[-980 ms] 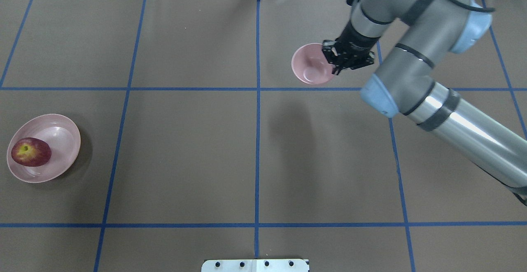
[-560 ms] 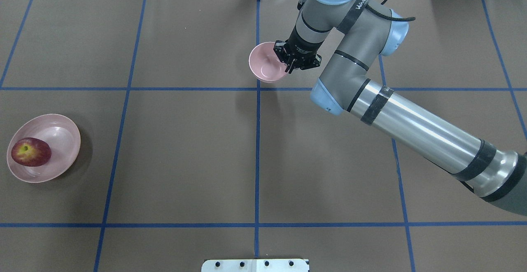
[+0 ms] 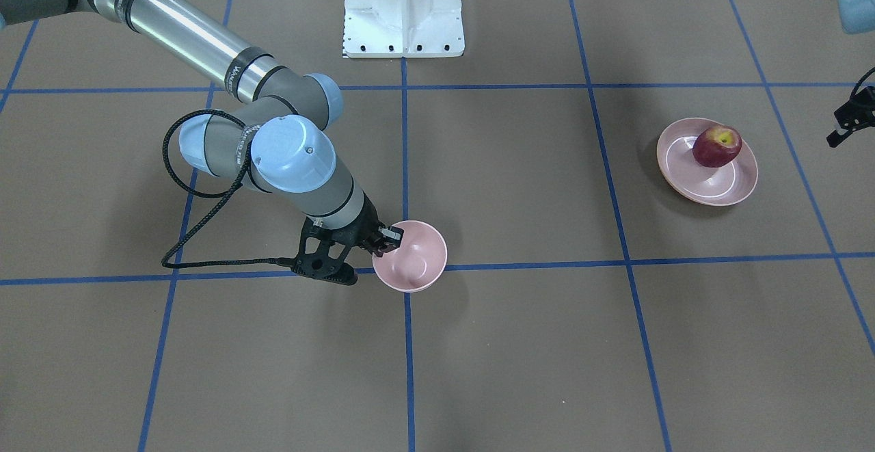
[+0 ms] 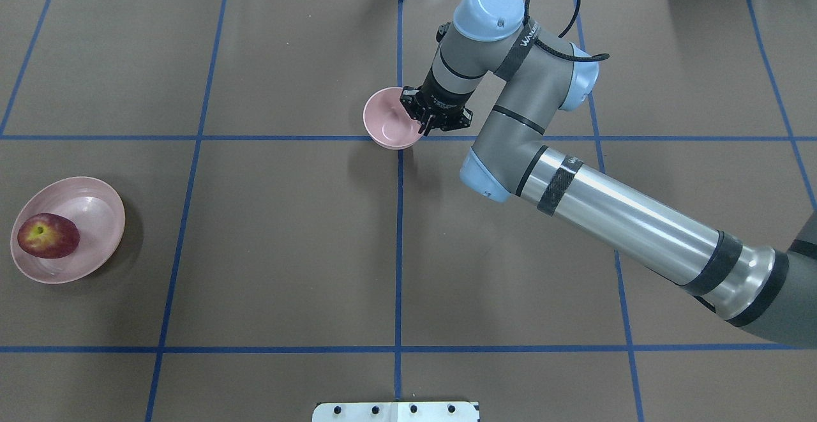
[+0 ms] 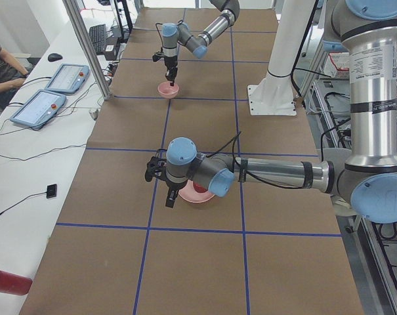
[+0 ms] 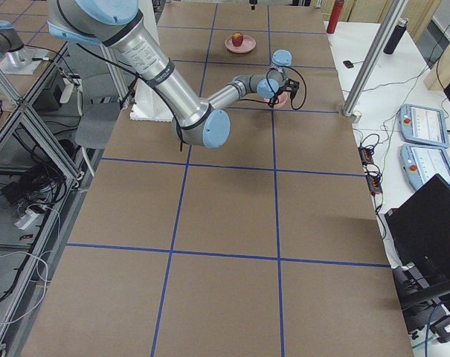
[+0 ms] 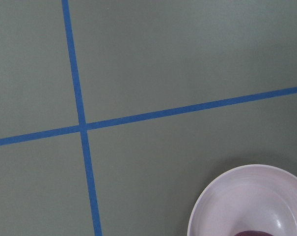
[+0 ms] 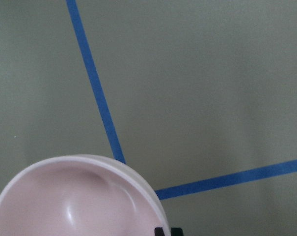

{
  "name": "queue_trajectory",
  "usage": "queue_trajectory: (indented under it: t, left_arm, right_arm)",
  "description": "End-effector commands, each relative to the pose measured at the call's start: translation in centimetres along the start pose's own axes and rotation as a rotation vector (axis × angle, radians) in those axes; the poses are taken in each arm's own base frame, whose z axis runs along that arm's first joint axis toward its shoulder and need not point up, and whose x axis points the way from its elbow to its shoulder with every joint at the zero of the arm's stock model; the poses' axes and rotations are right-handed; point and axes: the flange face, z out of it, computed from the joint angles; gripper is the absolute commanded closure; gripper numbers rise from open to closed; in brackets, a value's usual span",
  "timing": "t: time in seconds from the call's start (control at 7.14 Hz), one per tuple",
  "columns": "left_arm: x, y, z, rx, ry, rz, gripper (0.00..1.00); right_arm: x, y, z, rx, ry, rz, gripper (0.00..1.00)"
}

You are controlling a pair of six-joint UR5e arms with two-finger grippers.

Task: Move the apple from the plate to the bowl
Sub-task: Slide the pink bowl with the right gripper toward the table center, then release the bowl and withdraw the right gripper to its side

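The dark red apple lies on the wide pink plate at the table's left side. My right gripper is shut on the rim of the small pink bowl and holds it over the centre blue line crossing. The right wrist view shows the bowl's inside, empty. My left gripper shows only partly, beside the plate; I cannot tell whether it is open or shut. The left wrist view shows the plate's edge.
Blue tape lines divide the brown table into squares. The white robot base stands at the robot's side of the table. A black cable loops off the right arm. Tablets lie on a side table.
My right arm has carried the bowl leftwards from the right half to the table's centre line. The apple and the plate have not moved.
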Motion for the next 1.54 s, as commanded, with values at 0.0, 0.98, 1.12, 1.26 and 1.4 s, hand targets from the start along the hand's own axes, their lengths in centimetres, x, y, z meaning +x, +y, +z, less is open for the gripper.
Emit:
queue_trajectory:
  t: [0.0, 0.98, 1.12, 1.26, 1.4]
  left_arm:
    - [0.0, 0.0, 0.0, 0.000, 0.000, -0.003, 0.02]
    - [11.2, -3.8, 4.1, 0.024, -0.065, -0.132, 0.02]
    - [11.1, -1.7, 5.8, -0.023, -0.076, -0.162, 0.02]
    - [12.3, -0.3, 6.2, -0.047, -0.068, -0.166, 0.02]
    - [12.9, 1.9, 8.2, -0.099, -0.075, -0.185, 0.02]
  right_arm:
    - [0.3, 0.1, 0.4, -0.004, 0.005, 0.000, 0.65]
    - [21.4, -5.4, -19.5, 0.047, -0.126, -0.065, 0.01]
    - [29.8, -3.1, -21.5, 0.082, -0.090, -0.131, 0.01]
    - [38.5, -0.2, -23.3, 0.106, -0.029, -0.229, 0.01]
    - [46.1, 1.9, -25.4, 0.128, 0.037, -0.316, 0.01]
